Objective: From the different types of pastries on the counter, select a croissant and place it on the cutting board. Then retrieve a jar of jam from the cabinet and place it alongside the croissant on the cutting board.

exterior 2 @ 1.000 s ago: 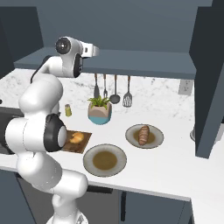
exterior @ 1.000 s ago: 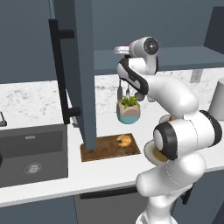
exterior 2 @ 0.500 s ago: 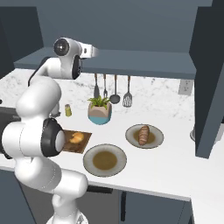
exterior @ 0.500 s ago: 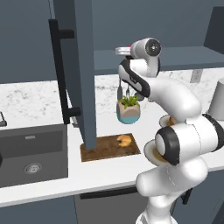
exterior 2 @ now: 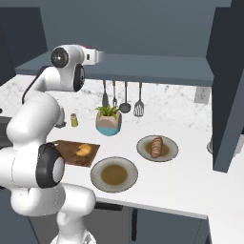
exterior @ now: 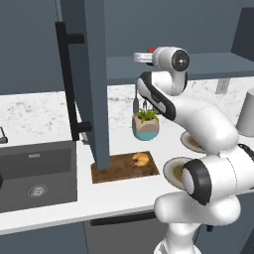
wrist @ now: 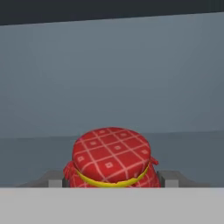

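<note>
The jar of jam (wrist: 111,162), capped with red checked cloth, is held in the hand, lifted off the cabinet shelf (exterior: 213,62). My gripper (wrist: 111,181) is closed on the jar, its fingertips (wrist: 54,179) on either side. The hand (exterior: 141,57) reaches in over the shelf's front edge, to the right of the open cabinet door (exterior: 94,74). Below, the golden croissant (exterior: 141,158) lies on the dark wooden cutting board (exterior: 119,171) on the white counter (exterior 2: 190,176). The croissant (exterior 2: 84,149) sits toward the right end of the board (exterior 2: 66,155).
A darker pastry (exterior 2: 156,147) lies on a round plate, with a second plate (exterior 2: 114,175) near the counter's front. A potted plant (exterior: 146,126) and hanging utensils (exterior 2: 125,97) stand behind the board. The dark sink (exterior: 34,173) is at the left.
The hand has drawn back a little from the shelf with the jar. The croissant and the board have not moved.
</note>
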